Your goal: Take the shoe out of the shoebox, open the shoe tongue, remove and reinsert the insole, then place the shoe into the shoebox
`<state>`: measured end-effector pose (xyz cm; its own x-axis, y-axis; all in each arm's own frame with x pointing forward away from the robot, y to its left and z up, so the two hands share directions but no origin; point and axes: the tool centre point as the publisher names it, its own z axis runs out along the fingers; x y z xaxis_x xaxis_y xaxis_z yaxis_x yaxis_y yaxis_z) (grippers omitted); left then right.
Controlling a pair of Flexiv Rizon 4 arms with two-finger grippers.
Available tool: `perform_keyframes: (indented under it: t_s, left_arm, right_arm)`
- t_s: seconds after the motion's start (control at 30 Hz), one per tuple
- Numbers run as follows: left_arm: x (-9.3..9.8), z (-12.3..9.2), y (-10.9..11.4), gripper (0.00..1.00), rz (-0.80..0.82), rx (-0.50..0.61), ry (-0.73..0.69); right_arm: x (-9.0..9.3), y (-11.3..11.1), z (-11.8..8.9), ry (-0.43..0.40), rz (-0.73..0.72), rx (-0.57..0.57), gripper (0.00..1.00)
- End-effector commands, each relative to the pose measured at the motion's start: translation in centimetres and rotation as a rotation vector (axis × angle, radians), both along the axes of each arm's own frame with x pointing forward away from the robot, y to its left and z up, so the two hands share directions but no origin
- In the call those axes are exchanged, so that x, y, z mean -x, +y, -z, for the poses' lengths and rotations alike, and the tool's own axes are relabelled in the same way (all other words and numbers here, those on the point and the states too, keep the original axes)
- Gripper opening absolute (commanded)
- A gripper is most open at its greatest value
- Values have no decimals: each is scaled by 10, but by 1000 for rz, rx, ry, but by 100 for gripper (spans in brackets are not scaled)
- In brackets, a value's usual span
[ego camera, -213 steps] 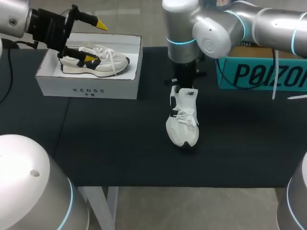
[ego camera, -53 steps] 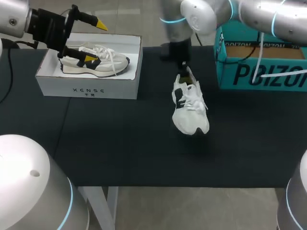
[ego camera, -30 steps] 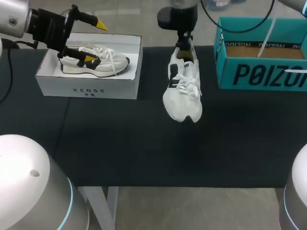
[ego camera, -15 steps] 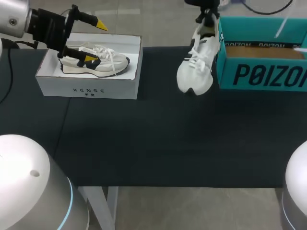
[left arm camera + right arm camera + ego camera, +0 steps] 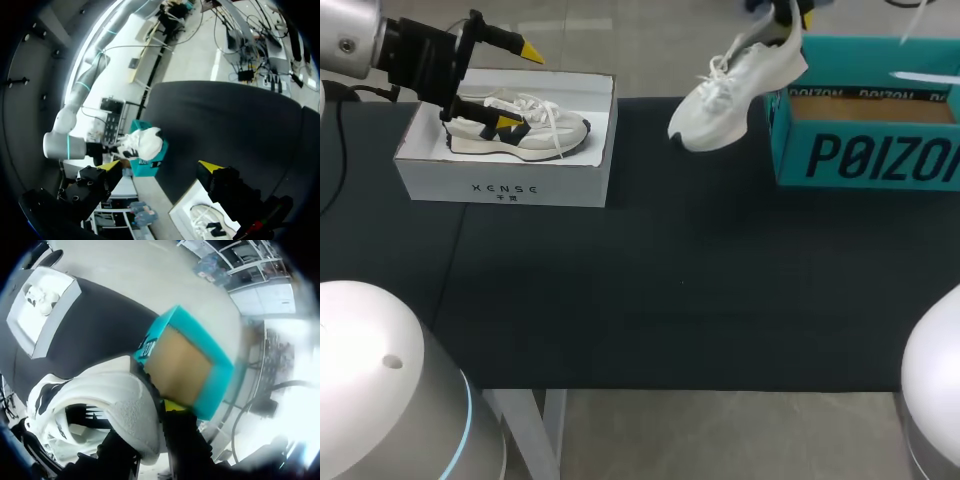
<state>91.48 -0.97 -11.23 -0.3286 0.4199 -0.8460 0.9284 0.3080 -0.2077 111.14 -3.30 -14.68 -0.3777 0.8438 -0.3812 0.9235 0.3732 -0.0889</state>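
A dark, matte surface is spanning the head view from side to side. A white leg is showing beneath its near edge. Light is falling evenly across it.

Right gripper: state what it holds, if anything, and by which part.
The right gripper holds the shoe by its heel end, with the toe hanging free beside the teal box.

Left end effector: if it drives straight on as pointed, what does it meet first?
The left end effector's line crosses bare table, then probably meets the raised white shoe by the teal box; depth is unclear.
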Motion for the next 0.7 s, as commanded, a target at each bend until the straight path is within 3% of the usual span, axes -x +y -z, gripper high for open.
perform_keyframes:
  t_s: [0.03, 0.3, 0.53, 0.7]
  left_arm:
    - [1, 0, 0, 100, 0, -3, 0]
    - [1, 0, 0, 100, 0, -3, 0]
    - [1, 0, 0, 100, 0, -3, 0]
    - [1, 0, 0, 100, 0, -3, 0]
  right_arm:
    - [-20, -5, -8, 60, 358, -1, 0]
    - [-46, -55, -23, 127, 511, -213, 0]
    - [-58, -99, -21, 95, 640, -254, 0]
    - [-56, -134, -17, 58, 746, -264, 0]
